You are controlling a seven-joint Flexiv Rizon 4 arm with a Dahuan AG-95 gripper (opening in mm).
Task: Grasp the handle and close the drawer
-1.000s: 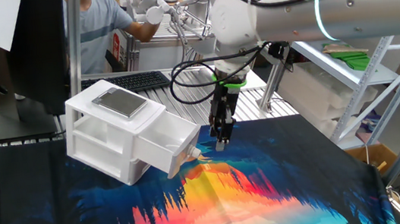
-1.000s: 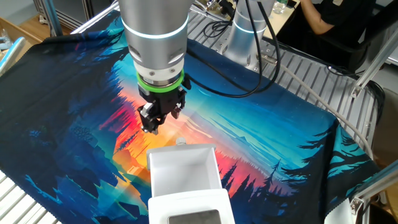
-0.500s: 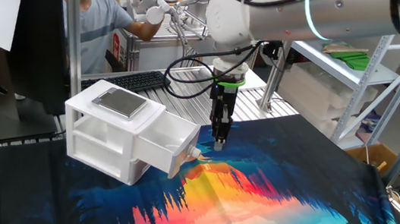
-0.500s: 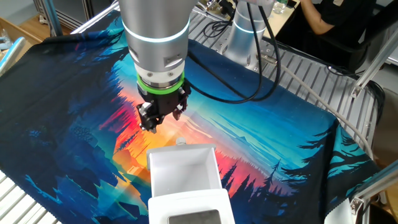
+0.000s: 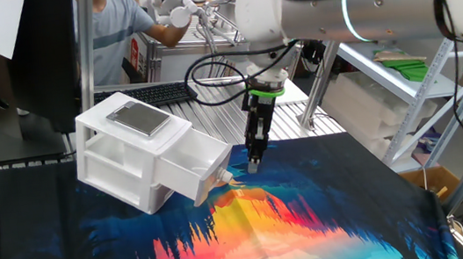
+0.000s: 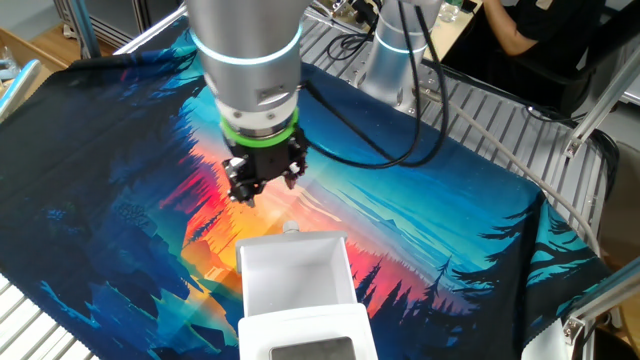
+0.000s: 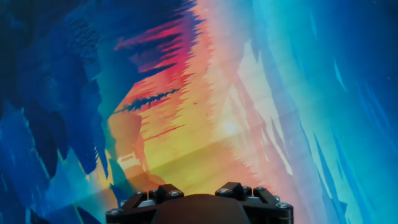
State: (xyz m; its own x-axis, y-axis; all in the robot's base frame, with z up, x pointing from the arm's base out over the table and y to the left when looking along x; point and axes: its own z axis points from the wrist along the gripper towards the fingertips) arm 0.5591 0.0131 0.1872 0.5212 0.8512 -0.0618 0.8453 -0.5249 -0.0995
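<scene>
Hand (image 6: 262, 184) rolled since earlier frame, hovered beside handle (image 6: 290, 228), half open, empty. Drawer (image 6: 297, 276) open; should centre fingers over handle first.

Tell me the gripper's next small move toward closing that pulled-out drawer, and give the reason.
Probably shift the gripper sideways to the handle and lower it around the knob. The drawer stands pulled out of the cabinet, and the gripper hangs beside the knob, holding nothing; the hand view shows only cloth.
</scene>
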